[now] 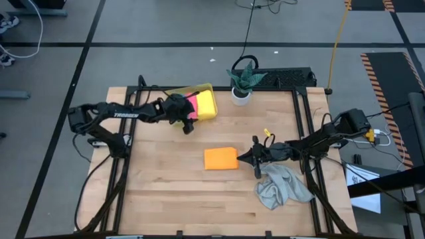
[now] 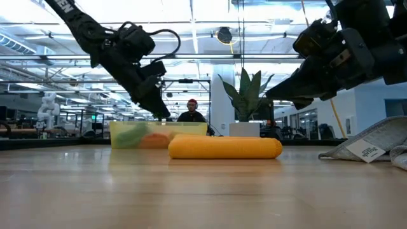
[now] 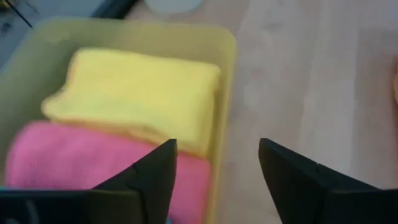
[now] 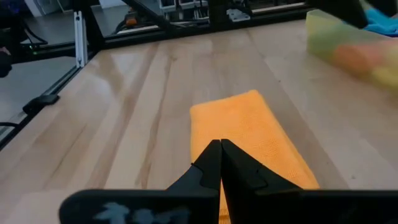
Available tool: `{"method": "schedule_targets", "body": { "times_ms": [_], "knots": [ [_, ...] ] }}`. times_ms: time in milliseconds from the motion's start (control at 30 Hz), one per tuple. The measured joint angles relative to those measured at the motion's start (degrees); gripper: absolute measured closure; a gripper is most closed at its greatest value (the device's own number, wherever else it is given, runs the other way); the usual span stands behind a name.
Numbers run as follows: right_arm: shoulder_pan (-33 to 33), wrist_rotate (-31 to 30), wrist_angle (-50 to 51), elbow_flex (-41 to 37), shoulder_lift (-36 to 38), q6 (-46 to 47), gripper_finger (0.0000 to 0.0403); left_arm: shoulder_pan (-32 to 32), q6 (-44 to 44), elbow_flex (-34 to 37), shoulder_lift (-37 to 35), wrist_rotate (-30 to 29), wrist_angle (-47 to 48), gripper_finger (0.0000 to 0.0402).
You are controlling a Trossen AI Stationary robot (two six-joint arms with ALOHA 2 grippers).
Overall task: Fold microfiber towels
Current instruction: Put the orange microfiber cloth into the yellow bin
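A translucent yellow tray (image 1: pixel 207 89) stands at the table's far side, with a folded yellow towel (image 3: pixel 140 93) and a folded pink towel (image 3: pixel 74 155) side by side in it. My left gripper (image 3: pixel 217 152) hangs open just above the tray's near end (image 1: pixel 188 122), with nothing between its fingers. A folded orange towel (image 1: pixel 220 158) lies flat at the table's middle. My right gripper (image 1: pixel 251 158) is shut, raised a little above the table (image 2: pixel 280 95) beside the orange towel's right end. A crumpled grey towel (image 1: pixel 282 187) lies on the table near the right arm.
A potted plant (image 1: pixel 243 83) in a white pot stands at the far edge, right of the tray. Bare wood (image 1: pixel 166 192) spreads over the near left of the table. A person (image 2: pixel 191 113) shows in the room beyond the table.
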State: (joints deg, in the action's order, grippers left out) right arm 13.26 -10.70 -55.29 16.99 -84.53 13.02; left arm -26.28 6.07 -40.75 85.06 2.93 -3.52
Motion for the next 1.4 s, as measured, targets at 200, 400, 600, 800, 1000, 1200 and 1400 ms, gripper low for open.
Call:
{"method": "schedule_targets", "body": {
  "times_ms": [200, 400, 600, 800, 1000, 1200, 1400],
  "knots": [
    [0.06, 0.22, -0.13, 0.00, 0.00, 0.00, 0.0403, -0.13, 1.77, -0.15, 5.46, -3.47, -1.62, 0.0229],
    [0.15, 0.22, -0.09, 0.00, 0.00, 0.00, 0.0403, 0.60, 2.02, -0.11, 8.72, -6.25, -0.37, 0.0286],
    [0.67, 0.28, 0.31, 0.00, 0.00, -0.04, 0.0403, 5.96, -0.03, -0.11, 8.67, -6.63, 1.32, 0.0377],
    [4.10, 0.46, 0.25, 0.00, 0.00, -1.96, 0.0403, 14.56, -6.21, -0.13, 8.53, -7.00, 2.05, 0.0381],
    [6.80, 0.48, -1.22, 0.04, 0.00, -2.18, 0.0403, 24.22, -13.83, -0.13, 8.53, -9.60, 2.03, 0.0376],
    [7.30, 0.48, -3.34, 0.09, 0.00, -3.63, 0.0403, 30.19, -14.01, -0.13, 8.55, -12.61, 1.86, 0.0376],
    [7.28, 0.48, -3.21, 0.09, 0.00, -3.65, 0.0403, 30.83, -14.05, -0.13, 8.56, -13.34, 1.70, 0.0349]
  ]
}}
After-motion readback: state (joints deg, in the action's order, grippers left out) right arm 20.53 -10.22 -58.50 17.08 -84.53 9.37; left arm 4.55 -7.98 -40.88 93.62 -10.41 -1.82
